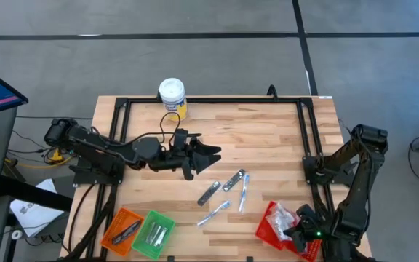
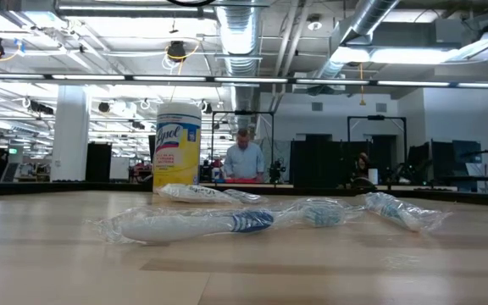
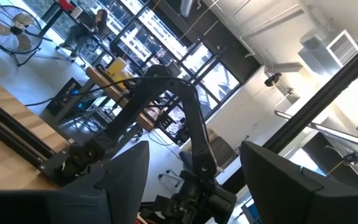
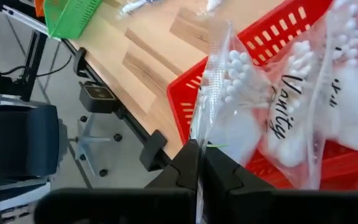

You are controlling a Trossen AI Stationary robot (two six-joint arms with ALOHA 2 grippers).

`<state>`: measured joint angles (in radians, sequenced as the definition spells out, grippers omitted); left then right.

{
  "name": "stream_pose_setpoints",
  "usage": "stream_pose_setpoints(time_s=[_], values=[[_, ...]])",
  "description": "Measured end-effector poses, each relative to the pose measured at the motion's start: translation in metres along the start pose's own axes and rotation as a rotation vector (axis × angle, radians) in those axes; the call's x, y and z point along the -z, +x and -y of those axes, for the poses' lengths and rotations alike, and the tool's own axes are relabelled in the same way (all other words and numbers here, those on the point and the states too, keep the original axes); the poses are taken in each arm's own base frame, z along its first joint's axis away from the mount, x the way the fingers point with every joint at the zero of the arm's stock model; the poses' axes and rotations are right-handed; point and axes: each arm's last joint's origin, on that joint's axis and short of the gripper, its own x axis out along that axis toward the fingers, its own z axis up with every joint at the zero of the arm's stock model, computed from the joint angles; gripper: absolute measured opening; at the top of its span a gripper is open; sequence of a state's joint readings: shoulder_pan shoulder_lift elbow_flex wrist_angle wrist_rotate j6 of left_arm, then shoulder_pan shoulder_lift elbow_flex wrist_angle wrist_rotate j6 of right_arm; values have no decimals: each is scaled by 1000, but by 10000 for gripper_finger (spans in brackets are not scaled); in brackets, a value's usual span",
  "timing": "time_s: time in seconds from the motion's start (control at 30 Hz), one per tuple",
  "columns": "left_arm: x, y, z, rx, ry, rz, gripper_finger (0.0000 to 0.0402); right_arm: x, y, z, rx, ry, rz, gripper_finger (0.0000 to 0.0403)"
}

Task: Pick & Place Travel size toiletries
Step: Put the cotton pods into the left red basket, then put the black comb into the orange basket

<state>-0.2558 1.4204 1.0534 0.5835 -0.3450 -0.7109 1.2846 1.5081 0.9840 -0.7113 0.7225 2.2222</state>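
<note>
Right wrist view: your right tool (image 4: 197, 171) is pinching a slippery, limp vanity bag (image 4: 272, 106) over the red basket (image 4: 241, 68); left tool (image 1: 211, 156) is gaping, empty.

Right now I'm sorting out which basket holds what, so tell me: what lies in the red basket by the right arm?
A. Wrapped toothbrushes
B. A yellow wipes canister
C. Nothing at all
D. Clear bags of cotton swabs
D: the right wrist view shows clear vanity bags of white cotton swabs lying in the red basket, and the right gripper has its jaws shut on the edge of one bag.
</note>
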Motion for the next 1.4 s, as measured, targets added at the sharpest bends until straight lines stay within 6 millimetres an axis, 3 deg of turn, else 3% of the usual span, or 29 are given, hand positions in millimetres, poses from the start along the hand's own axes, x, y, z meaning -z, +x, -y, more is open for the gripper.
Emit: stream_pose_setpoints(time_s=[0.4, 0.87, 1.1, 1.4], values=[[0, 0, 1, -1, -1, 2, 246, -10, 11, 2, 200, -22, -111, 13], [1, -1, 1, -10, -2, 9, 246, -14, 13, 0, 196, -81, -112, 119], [1, -1, 1, -13, -2, 12, 246, -33, -7, 0, 200, -111, -111, 162], [1, -1, 1, -18, -2, 16, 246, -76, -44, 2, 140, -137, -60, 170]])
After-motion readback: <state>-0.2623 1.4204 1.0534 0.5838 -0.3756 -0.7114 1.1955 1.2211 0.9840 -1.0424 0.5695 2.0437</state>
